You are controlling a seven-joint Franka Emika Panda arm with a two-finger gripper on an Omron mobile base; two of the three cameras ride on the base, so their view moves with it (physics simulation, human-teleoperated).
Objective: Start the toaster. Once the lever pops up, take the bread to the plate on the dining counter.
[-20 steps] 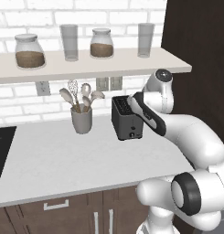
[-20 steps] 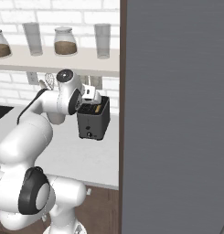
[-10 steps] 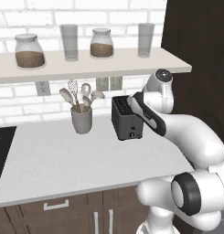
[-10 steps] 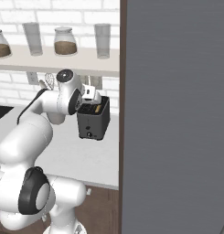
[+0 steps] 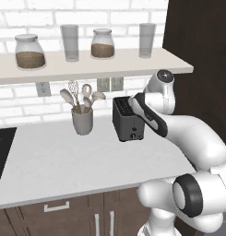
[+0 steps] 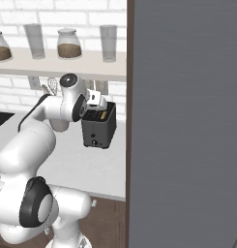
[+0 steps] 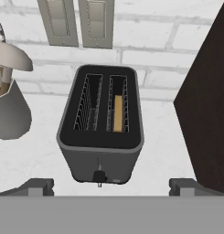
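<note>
Tabletop (image 5: 54,161), pale and speckled, under a brick wall and a shelf (image 5: 86,67) of jars and glasses; grey utensil crock (image 5: 82,120) left of the toaster (image 5: 128,119), dark and boxy, set near the tabletop's right end beside a dark cabinet panel (image 7: 209,105), front knob (image 7: 100,176) facing the hand. Gripper (image 6: 94,98) poised above and just in front of the toaster, jaws spread wide and holding nothing; bread (image 7: 117,113) seated deep in the right-hand slot, thin tan edge showing. Step in hand judged as waiting for the lever to pop up: best approached by holding still over the front face, keeping fingertips (image 7: 40,186) clear of the slots, and leaving the control alone without shoving the body backward.
</note>
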